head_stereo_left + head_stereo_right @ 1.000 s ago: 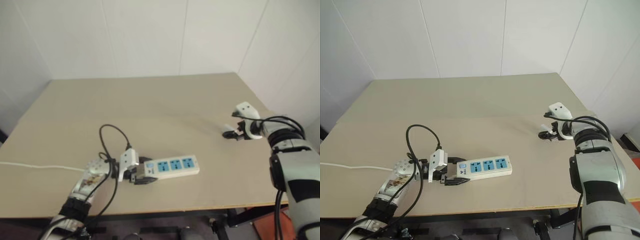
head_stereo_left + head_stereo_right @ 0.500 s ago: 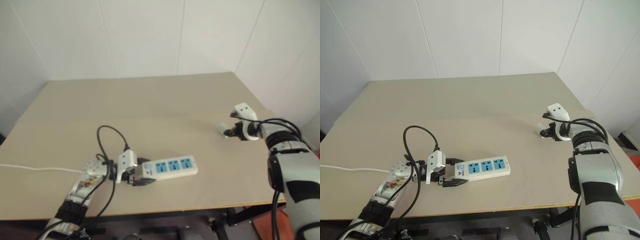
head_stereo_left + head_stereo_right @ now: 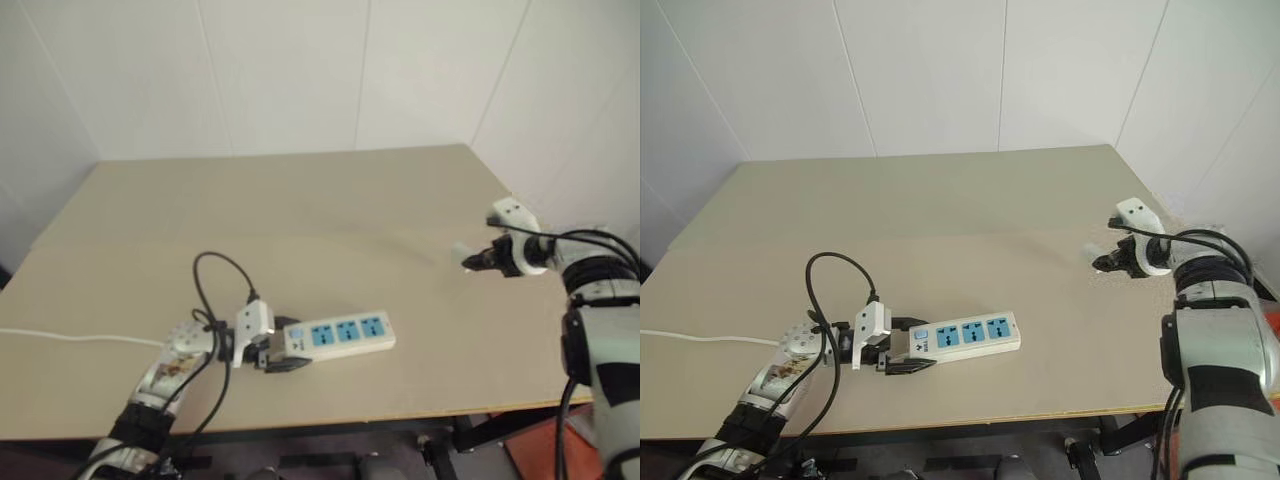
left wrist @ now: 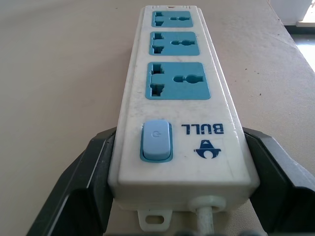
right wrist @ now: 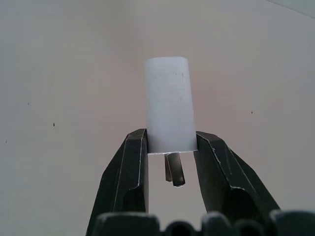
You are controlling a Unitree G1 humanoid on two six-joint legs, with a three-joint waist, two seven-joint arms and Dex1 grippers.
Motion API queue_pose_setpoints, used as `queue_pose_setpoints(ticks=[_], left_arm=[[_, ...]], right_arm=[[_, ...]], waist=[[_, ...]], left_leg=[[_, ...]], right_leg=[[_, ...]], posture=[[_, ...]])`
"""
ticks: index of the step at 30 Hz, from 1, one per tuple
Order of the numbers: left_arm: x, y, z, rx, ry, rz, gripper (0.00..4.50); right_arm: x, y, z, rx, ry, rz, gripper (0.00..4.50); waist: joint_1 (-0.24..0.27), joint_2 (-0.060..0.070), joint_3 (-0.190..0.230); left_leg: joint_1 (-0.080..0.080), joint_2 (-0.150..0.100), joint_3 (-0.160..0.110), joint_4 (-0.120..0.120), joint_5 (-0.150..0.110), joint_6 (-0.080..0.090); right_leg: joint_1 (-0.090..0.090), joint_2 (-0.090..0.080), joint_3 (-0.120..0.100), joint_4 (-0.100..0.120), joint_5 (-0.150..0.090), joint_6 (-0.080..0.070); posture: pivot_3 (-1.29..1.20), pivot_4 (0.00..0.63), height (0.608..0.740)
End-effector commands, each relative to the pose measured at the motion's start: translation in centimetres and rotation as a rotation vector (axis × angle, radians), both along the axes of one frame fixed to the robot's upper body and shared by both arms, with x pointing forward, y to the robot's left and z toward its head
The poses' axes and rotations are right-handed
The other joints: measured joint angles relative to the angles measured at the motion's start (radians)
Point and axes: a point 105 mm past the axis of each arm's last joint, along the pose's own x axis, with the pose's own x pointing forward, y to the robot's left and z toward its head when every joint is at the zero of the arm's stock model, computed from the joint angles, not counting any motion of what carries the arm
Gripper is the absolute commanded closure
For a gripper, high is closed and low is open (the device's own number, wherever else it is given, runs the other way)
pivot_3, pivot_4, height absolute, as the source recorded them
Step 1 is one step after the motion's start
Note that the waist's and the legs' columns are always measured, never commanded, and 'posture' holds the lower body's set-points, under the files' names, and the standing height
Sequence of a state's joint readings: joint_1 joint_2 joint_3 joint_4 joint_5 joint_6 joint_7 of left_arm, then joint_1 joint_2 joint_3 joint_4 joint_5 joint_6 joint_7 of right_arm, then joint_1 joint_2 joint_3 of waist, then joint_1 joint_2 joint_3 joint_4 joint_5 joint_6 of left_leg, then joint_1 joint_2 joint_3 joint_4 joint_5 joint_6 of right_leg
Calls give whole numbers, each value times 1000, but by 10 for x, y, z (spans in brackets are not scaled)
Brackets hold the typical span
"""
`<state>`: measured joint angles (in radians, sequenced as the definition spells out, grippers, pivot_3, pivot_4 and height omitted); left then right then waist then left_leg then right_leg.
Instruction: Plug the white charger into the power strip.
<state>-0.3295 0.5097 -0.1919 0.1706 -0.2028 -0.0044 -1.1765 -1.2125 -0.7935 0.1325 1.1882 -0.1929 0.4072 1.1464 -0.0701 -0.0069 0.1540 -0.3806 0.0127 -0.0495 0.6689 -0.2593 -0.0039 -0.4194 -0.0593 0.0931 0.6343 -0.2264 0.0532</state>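
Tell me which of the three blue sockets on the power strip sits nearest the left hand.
The blue socket right beside the pale blue rocker switch on the long white plastic power strip; the other two sockets lie farther along, away from the left hand.

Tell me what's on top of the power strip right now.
Nothing is plugged into the power strip: three blue sockets and a blue switch show bare. The left gripper flanks its cord end, covering those sides.

**Colours on the table**

The strip (image 4: 177, 98) is white with three blue socket faces, a pale blue switch (image 4: 156, 141) and dark blue lettering. The charger (image 5: 169, 104) is plain white with grey metal prongs. Both grippers (image 5: 170, 162) have black fingers (image 4: 81, 182). The table (image 3: 940, 210) is tan; the cord (image 3: 700, 337) is white; a black cable (image 3: 830, 275) loops at near left
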Motion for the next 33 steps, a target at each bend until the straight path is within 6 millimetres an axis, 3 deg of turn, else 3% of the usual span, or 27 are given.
queue_pose_setpoints(ticks=[1, 5, 11, 15, 22, 33], left_arm=[[-6, 7, -24, 67, 81, 11, 1220], [-3, 5, -25, 67, 77, 9, 1220], [2, 1, -26, 68, 66, -3, 1220], [2, -1, -26, 67, 63, -11, 1220], [2, 1, -27, 72, 63, -14, 1220], [2, 2, -27, 74, 63, -11, 1220]], right_arm=[[-19, 2, 19, -18, 36, 117, 3327], [-48, 9, 9, -56, 98, 178, 3327], [-76, 28, -14, -61, 132, 203, 3327], [-81, 32, -27, -53, 127, 173, 3327], [-90, 42, -47, -42, 121, 179, 3327], [-97, 51, -58, -52, 98, 209, 3327]], waist=[[1, 0, 0], [5, 0, 0], [9, 2, -1], [14, 2, -1], [26, 1, -1], [24, 0, -2]], left_leg=[[0, 0, 0, 0, 0, 0], [0, 0, 0, 0, 0, 0], [4, 0, 1, 2, 0, 0], [12, 0, 0, 1, 0, 0], [12, 0, 0, 1, 0, 1], [13, 1, 0, 1, 0, 1]], right_leg=[[0, 0, 0, 0, 0, 0], [1, 0, 0, 0, 0, 0], [3, 0, 1, 4, 0, 1], [15, 0, 0, -3, -2, 4], [16, 0, -1, -5, -1, 3], [16, 0, -1, -5, -2, 4]], posture=[[0, 150, 740], [0, 150, 740], [0, 150, 740], [0, 150, 740], [0, 150, 740], [0, 150, 740]])
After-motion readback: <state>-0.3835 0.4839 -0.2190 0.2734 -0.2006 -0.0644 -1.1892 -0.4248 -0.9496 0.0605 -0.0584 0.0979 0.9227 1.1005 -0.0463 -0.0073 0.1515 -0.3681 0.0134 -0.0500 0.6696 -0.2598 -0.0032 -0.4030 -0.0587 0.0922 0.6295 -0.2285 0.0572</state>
